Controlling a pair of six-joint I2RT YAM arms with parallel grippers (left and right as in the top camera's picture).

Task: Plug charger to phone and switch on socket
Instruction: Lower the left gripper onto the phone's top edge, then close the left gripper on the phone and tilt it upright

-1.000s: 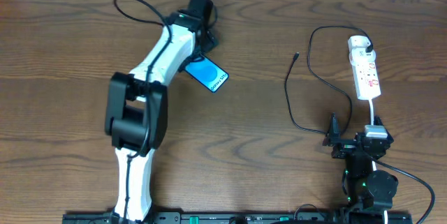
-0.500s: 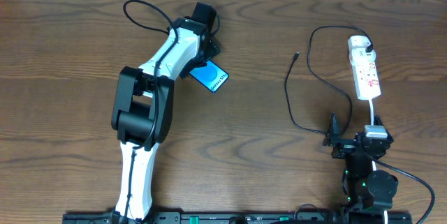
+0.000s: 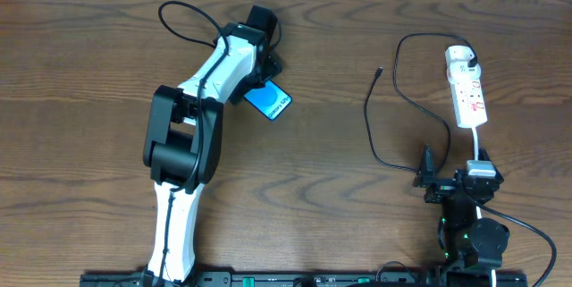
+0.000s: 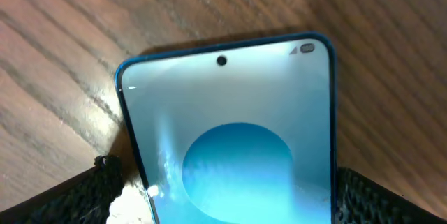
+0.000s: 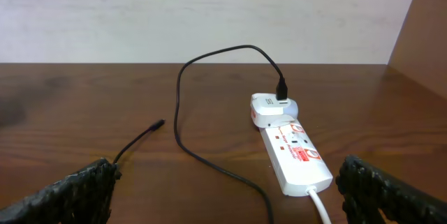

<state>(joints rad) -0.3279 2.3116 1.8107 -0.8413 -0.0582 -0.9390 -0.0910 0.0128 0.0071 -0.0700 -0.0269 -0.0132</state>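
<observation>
Dark wood table (image 3: pixel 313 189) fills the overhead view. The socket (image 3: pixel 468 95) lies near its right edge. The charger (image 3: pixel 368 117) runs from the socket's far end, loops left and back, and its free tip (image 3: pixel 379 72) lies bare a little left of the socket. The phone (image 3: pixel 271 102) lies flat, screen up, well to the left of the socket and half under the left gripper (image 3: pixel 262 72). The right gripper (image 3: pixel 453 173) sits just on the near side of the socket, touching nothing.

From the left wrist, the fingers (image 4: pixel 84 196) stand spread wide on either side of the phone, whose camera-hole end points away. My worry is that the phone is slim and flat on the wood, so a squeeze may skid off its edges or twist it. I cannot see where its port is.

From the right wrist, the fingers (image 5: pixel 63 192) are spread too, with nothing between them, and the socket and tip lie ahead. The tip is tiny and the cable looks springy, so a pinch could flick it aside or catch it crooked. With the phone that far from the socket, a hard pull might drag the socket or loosen the plug there. The red switch marks look small enough to miss.
</observation>
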